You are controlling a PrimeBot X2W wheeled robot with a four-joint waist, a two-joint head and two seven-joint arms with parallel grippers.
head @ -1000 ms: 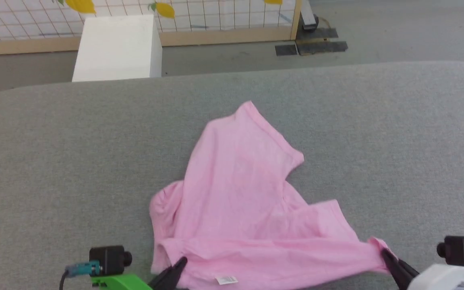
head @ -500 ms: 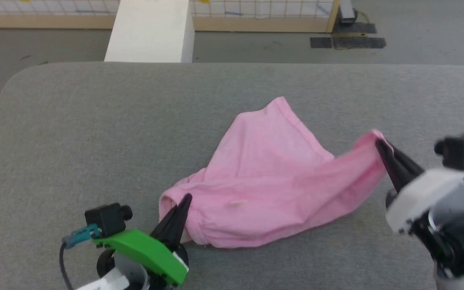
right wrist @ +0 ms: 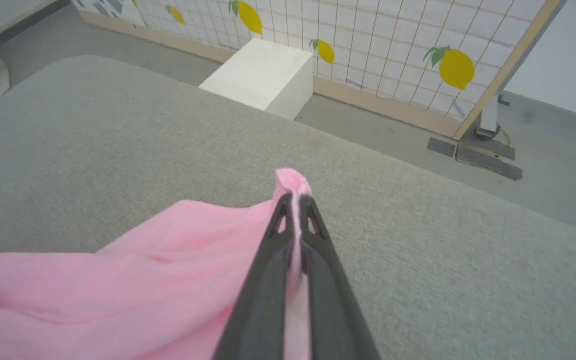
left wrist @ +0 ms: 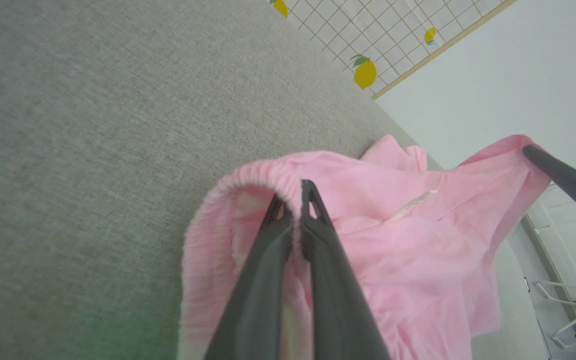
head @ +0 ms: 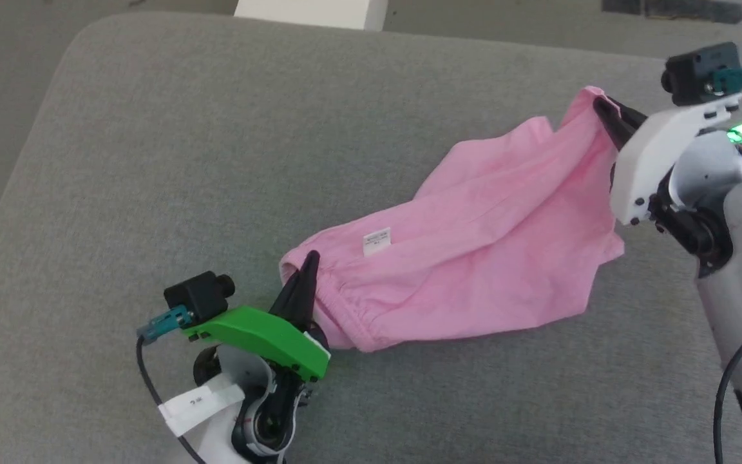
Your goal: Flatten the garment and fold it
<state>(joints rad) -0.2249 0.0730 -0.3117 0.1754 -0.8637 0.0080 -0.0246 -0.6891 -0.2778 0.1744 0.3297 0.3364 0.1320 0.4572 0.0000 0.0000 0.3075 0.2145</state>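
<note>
Flattening step: the left gripper (head: 308, 261) and right gripper (head: 599, 103) are each pinched tight on an edge of the pink garment, which hangs bunched between them, sagging onto the grey padded surface (head: 152, 161). Next, likely, the 2 must open and let it go.

The right claw (right wrist: 294, 200) pinches the pink garment (right wrist: 168, 280) (bunched) above the grey table (right wrist: 443, 260).

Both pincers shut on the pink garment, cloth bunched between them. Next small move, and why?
Probably open the pincers and let go. The left pincer and right pincer each pinch an edge of the garment, and the cloth between them sags in folds onto the grey surface, so it can be released there.
</note>
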